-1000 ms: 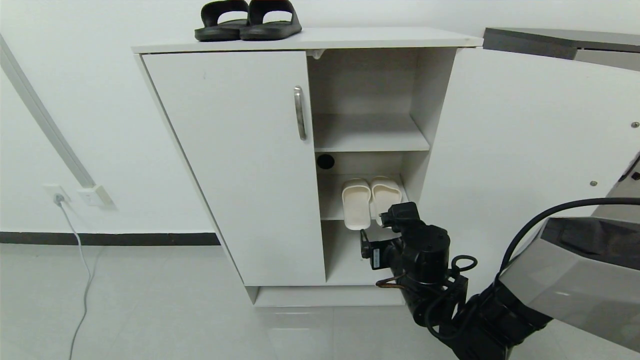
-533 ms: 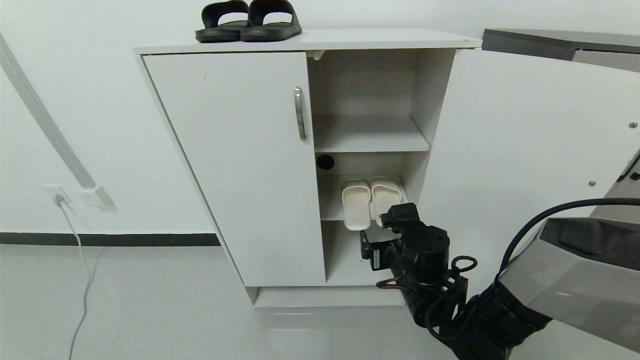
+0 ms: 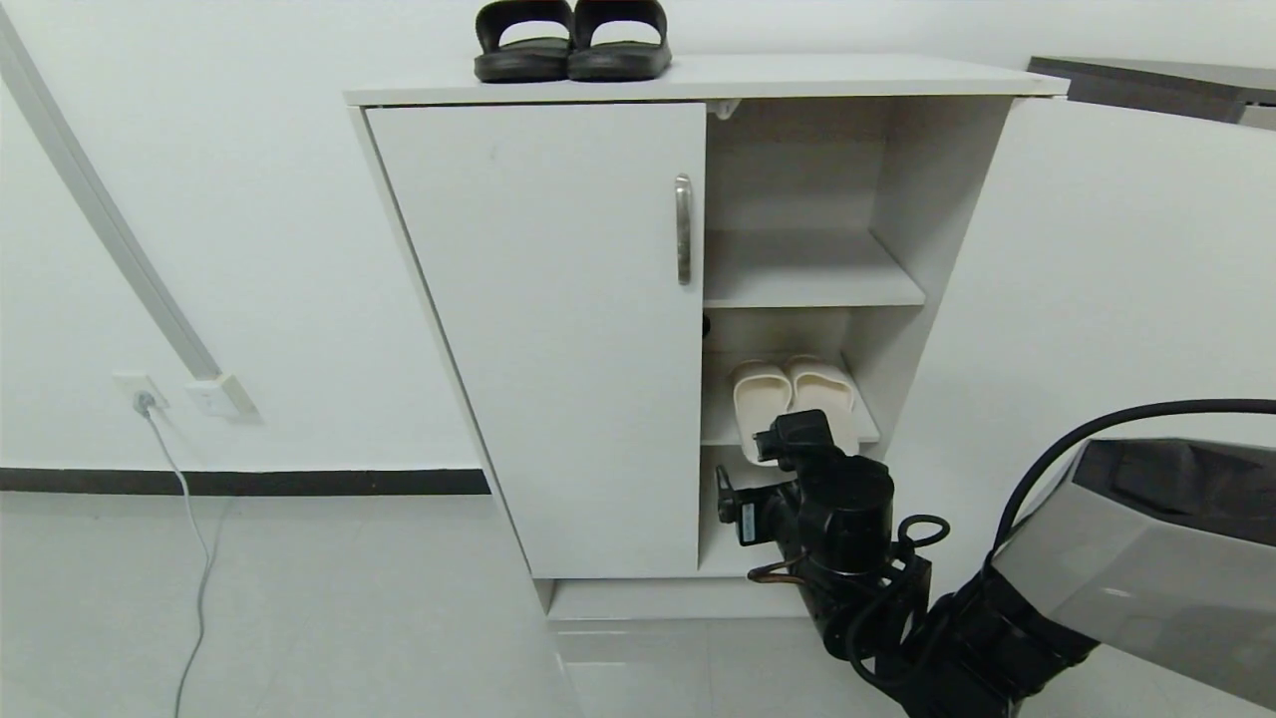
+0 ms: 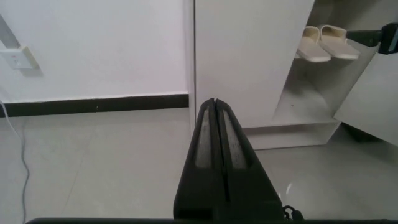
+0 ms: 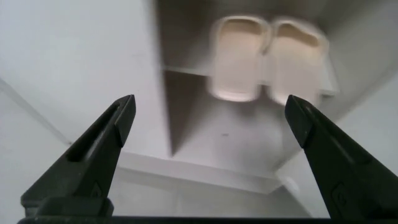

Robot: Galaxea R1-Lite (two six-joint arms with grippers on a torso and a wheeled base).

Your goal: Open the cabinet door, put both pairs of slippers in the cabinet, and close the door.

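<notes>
The right gripper (image 5: pixel 210 104) is spread wide with nothing between its fingers. It hangs low in front of the open half of the cabinet (image 3: pixel 847 76). Straight ahead of it, at 12 o'clock, the white slippers (image 3: pixel 795 391) sit side by side on the middle shelf (image 3: pixel 867 433), heels toward the room and poking a little over the front edge. The gripper is near them but not touching.

At its 3 o'clock the right door (image 3: pixel 1097 299) is swung out wide. At its 9 o'clock the left door (image 3: pixel 548 329) is closed flat, with its handle (image 3: pixel 683 229) upright along the inner edge. The upper shelf (image 3: pixel 807 271) lies above the white pair.

Far up at about 11 o'clock the black slippers (image 3: pixel 570 42) stand together on the cabinet top, toes toward the wall, well apart from the gripper.

The left gripper (image 4: pixel 214 107) has its fingers pressed flat together and holds nothing. It is pointed over the floor (image 4: pixel 93 162) toward the foot of the cabinet.

Away at 9 o'clock, on the wall, is a socket (image 3: pixel 140 391) with a cable (image 3: pixel 194 558) trailing down to the floor.
</notes>
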